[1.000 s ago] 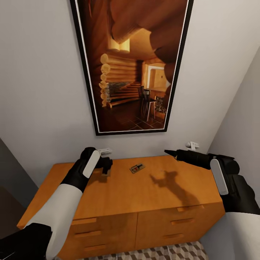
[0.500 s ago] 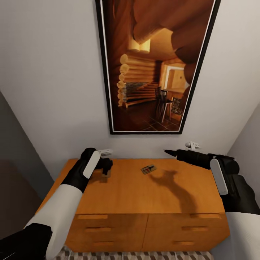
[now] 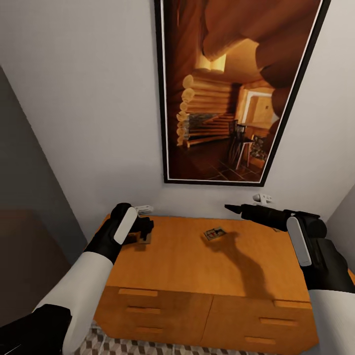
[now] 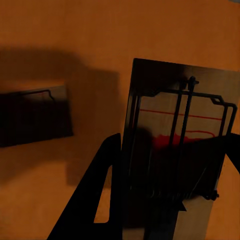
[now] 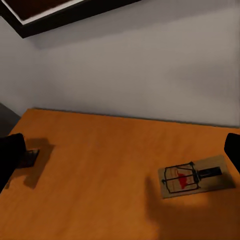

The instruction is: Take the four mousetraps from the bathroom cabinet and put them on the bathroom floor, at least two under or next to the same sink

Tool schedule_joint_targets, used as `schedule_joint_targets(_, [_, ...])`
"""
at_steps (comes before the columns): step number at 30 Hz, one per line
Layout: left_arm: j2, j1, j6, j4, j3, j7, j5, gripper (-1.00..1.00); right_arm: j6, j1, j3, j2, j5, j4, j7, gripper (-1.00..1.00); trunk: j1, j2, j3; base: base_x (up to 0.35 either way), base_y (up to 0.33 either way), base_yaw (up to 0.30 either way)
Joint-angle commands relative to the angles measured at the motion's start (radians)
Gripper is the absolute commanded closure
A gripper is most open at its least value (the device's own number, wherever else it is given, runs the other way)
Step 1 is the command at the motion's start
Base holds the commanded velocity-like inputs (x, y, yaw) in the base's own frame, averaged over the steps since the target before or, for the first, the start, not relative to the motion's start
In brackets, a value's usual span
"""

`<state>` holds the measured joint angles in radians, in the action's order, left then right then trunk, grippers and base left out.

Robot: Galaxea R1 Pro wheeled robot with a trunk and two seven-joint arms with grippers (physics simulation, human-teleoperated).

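My left gripper is shut on one mousetrap, held just above the left part of the orange-brown cabinet. A second mousetrap lies in shadow on the cabinet top beside it. Another mousetrap rests flat on the top, right of centre. My right gripper hovers above the cabinet's right side, pointing left. It is open, its fingers at the edges of the right wrist view with nothing between them. A strip of cube-patterned bathroom floor shows below the cabinet.
A tall framed picture hangs on the white wall behind the cabinet. The small white pieces seen just above the cabinet top are parts of my grippers. A dark grey surface stands at the left. The cabinet's drawers are closed.
The whole view has swung left, so the cabinet and picture now sit further right. Both arms keep their pose and the left gripper still holds its mousetrap.
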<state>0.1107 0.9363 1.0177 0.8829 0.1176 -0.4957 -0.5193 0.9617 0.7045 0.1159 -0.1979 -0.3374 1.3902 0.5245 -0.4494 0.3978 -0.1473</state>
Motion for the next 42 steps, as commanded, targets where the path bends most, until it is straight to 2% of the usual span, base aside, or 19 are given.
schedule_joint_targets(1, [0.0,0.001,0.003,0.001,0.002,-0.013,-0.008,1.0,0.005,0.001,0.001,0.0,0.005,0.001,0.007,-1.0,-0.001,0.002,-0.002,0.0,-0.019,0.013])
schedule_joint_targets(6, [0.0,0.001,0.002,0.001,0.003,-0.013,-0.007,1.0,0.007,0.001,-0.001,0.0,0.007,0.001,0.006,-1.0,-0.001,0.002,-0.002,0.074,-0.18,0.004])
schedule_joint_targets(8, [-0.001,0.001,0.002,0.001,0.002,-0.014,-0.007,1.0,0.01,0.001,-0.011,-0.001,0.019,0.001,0.0,-1.0,-0.001,0.002,-0.002,0.143,-0.233,0.001])
schedule_joint_targets(10, [-0.001,0.001,0.002,0.001,0.002,-0.014,-0.008,1.0,0.012,0.002,-0.041,-0.004,0.048,0.002,-0.019,-1.0,-0.001,0.002,-0.002,0.087,-0.144,0.001])
schedule_joint_targets(12, [-0.002,0.001,0.002,0.0,0.002,-0.014,-0.008,1.0,0.017,0.004,-0.107,-0.007,0.12,0.004,-0.062,-1.0,-0.001,0.002,-0.002,0.041,-0.067,0.0])
schedule_joint_targets(13, [-0.002,0.001,0.003,0.0,0.002,-0.014,-0.008,1.0,0.019,0.006,-0.127,-0.007,0.142,0.005,-0.073,-1.0,-0.001,0.002,-0.002,0.025,-0.042,0.0])
schedule_joint_targets(14, [-0.001,0.001,0.003,-0.003,0.002,-0.014,-0.008,1.0,0.026,0.009,-0.166,-0.007,0.186,0.01,-0.092,-1.0,-0.001,0.002,-0.002,0.016,-0.027,0.0])
schedule_joint_targets(15, [-0.001,0.001,0.003,-0.005,0.002,-0.014,-0.008,1.0,0.03,0.011,-0.185,-0.006,0.208,0.014,-0.099,-1.0,-0.001,0.002,-0.002,0.013,-0.021,0.0])
schedule_joint_targets(16, [-0.001,0.001,0.003,-0.01,0.002,-0.014,-0.008,1.0,0.036,0.013,-0.215,-0.006,0.246,0.023,-0.108,-1.0,-0.001,0.002,-0.002,0.008,-0.014,0.0])
schedule_joint_targets(19, [0.0,0.001,0.003,-0.019,0.002,-0.014,-0.008,1.0,0.045,0.015,-0.253,-0.006,0.304,0.038,-0.121,-1.0,-0.001,0.002,-0.002,0.005,-0.008,0.0])
schedule_joint_targets(26, [0.0,0.001,0.002,-0.023,0.002,-0.014,-0.008,1.0,0.049,0.016,-0.273,-0.003,0.33,0.044,-0.126,-1.0,-0.001,0.002,-0.002,0.001,-0.001,0.0])
schedule_joint_targets(42, [0.003,0.001,0.003,-0.04,0.002,-0.012,-0.008,1.0,0.049,0.032,-0.291,-0.013,0.327,0.074,-0.101,-1.0,-0.001,0.002,-0.002,0.0,0.0,0.0])
